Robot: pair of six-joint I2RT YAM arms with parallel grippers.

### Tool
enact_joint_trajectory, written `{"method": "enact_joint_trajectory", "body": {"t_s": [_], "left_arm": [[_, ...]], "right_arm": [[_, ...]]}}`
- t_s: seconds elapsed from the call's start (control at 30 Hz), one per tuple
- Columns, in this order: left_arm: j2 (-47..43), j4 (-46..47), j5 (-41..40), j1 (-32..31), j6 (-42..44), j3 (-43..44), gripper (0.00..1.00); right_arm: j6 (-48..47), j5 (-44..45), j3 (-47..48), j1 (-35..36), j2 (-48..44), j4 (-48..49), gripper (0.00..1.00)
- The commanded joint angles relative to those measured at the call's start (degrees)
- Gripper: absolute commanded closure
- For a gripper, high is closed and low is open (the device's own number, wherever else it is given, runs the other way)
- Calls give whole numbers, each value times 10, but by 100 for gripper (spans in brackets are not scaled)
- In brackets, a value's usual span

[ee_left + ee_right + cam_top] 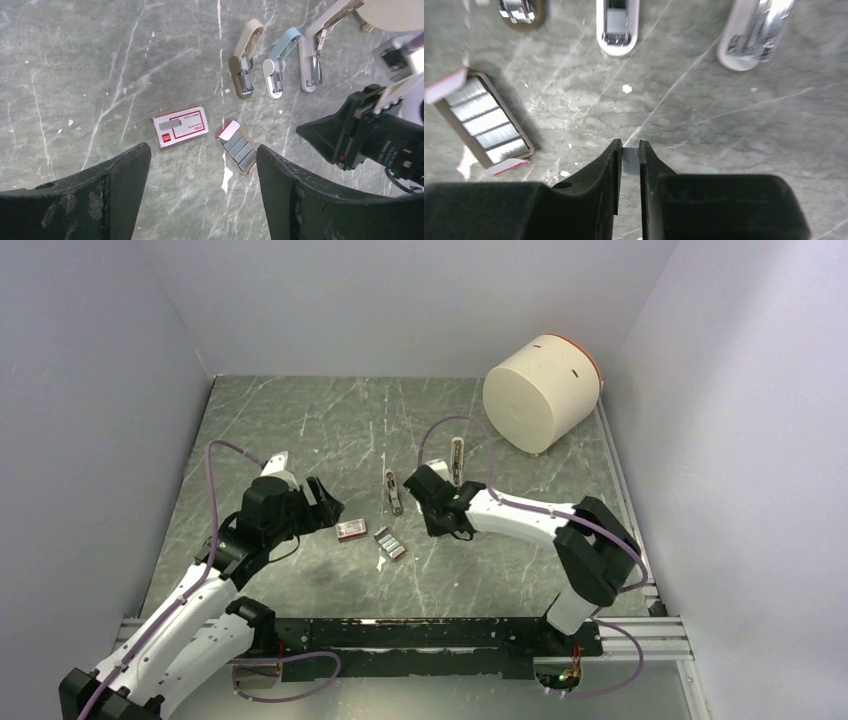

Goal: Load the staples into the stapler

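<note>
While the right end effector (629,146) clenches a staple strip (630,162), align it level with the stapler (617,30) at top centre; left end effector (202,150) released.

Fig.: clearance over table (290,420). Walls (100,440) shut L, far and R sides; drum (540,395) blocks far-R corner. Mid-table is crowded: tan stapler (244,60), blue stapler (286,44) and white stapler (310,60) lie open side by side, narrow gaps btwn. Nearer, box (180,126) and staples (240,150) lie close but apart, a thin lane of bare marble btwn. L gripper (202,150), jaws wide, hangs over that pair. R gripper (630,147), closed on a strip (630,162), faces blue stapler, bare marble btwn; R arm (520,520) bars entry from R. Far-L table lies open.
</note>
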Motion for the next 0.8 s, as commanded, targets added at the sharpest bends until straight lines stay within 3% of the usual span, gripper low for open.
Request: {"method": "enact_joint_trajectory", "body": {"t_s": [0.0, 0.33, 0.53, 0.77], "left_arm": [[1, 22, -6, 2, 21, 36, 18], [30, 61, 16, 2, 90, 104, 17], [44, 104, 64, 2, 134, 130, 17], [51, 138, 49, 3, 204, 161, 15]], "right_arm": [[7, 72, 22, -25, -62, 27, 80], [-1, 130, -28, -109, -125, 159, 80], [-36, 118, -48, -136, -105, 247, 80], [-60, 76, -83, -155, -86, 333, 80]]}}
